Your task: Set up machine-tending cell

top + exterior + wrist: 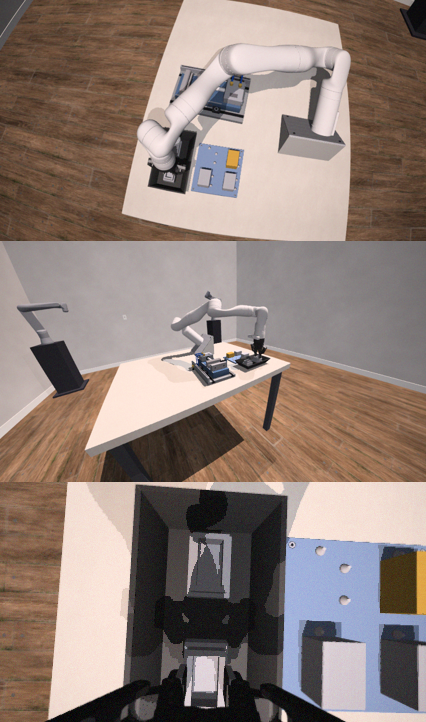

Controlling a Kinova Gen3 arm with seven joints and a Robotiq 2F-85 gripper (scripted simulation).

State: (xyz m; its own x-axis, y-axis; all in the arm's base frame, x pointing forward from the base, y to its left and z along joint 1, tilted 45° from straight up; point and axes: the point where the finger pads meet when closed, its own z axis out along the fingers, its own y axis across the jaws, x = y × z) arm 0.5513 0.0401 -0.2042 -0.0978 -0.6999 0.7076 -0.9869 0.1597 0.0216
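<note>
White table (269, 185) – jaws (204, 682) around finished part (204, 674) on outfeed tray's floor

- One outfeed tray (191, 140), black.
- Two finished parts: one (208, 567) lies on the tray floor, the other (204, 674) sits between the fingers of the one gripper (204, 684).
- One infeed plate (206, 161), blue.
- Two aluminium blanks (205, 177) (229, 181) on the plate.
- One brass blank (232, 158) on the plate.
- One vise (236, 98).
- One table (143, 390).
</note>
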